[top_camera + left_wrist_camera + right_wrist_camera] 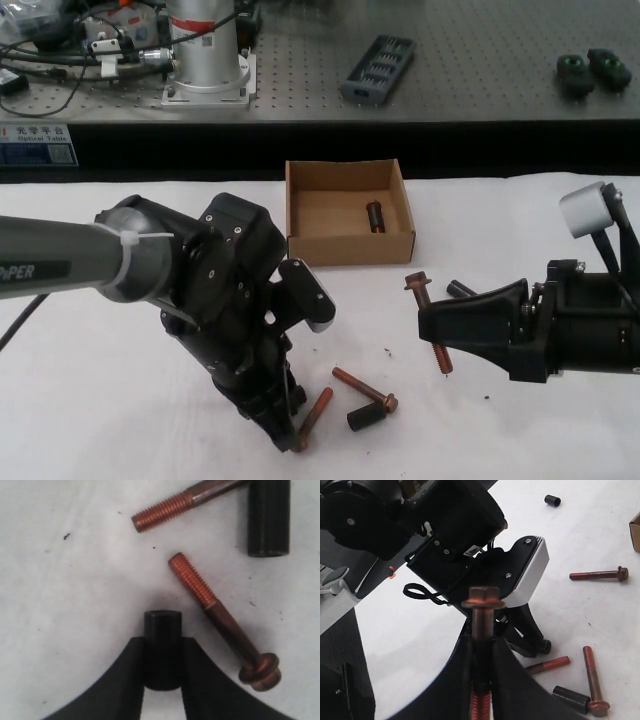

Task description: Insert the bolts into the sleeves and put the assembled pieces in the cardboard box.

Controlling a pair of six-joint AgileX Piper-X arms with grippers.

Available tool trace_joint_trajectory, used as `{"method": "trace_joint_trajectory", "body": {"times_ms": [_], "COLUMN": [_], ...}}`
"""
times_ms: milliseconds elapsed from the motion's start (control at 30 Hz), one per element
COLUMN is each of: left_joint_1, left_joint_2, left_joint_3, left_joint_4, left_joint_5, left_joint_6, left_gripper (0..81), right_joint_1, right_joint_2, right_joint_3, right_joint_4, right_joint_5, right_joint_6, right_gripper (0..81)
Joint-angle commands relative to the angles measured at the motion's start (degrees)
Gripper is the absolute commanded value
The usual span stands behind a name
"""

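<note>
Left gripper (163, 641) pinches a black sleeve (162, 622). Right gripper (481, 638) pinches a copper bolt (482, 603), whose threaded tip should meet the bore squarely.

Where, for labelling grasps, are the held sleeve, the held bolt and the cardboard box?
held sleeve (162, 640): left wrist view, its side wall.
held bolt (481, 622): right wrist view, its shank.
cardboard box (350, 250): high view, its near wall.

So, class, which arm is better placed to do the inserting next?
Probably right: the right pincer grips a bolt aloft, free to travel; the left pincer holds a sleeve low among loose bolts.
</note>
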Motion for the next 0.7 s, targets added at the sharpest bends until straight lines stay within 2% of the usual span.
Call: {"method": "trace_joint_trajectory", "body": {"times_ms": [0,67,367,667], "left_joint_1": [-0.3,-0.3,0.8,1.15], "left_joint_2": [0.65,0.65,-0.62,-10.15], "left_joint_3": [-0.18,-0.18,0.11,4.66], "left_joint_4": [0.06,-1.27,-5.89,-18.35], "left_joint_5": [5.24,9.25,19.34,21.3], "left_joint_6": [-10.38,-14.77,-24.35,-30.03], "left_gripper": [9.6,9.4,9.4,9.4], "right_joint_1": [-0.37,-0.93,-7.03,-8.28], "right_joint_2": [-0.72,-0.72,-0.72,4.81], "right_joint_3": [-0.09,-0.09,-0.09,-0.09], "right_joint_4": [-0.94,-1.27,-6.5,-9.8], "right_joint_5": [0.05,0.13,-1.97,-4.15], "right_joint_6": [-0.07,0.07,4.44,7.76], "right_gripper": [2.9,2.9,2.9,2.9]}}
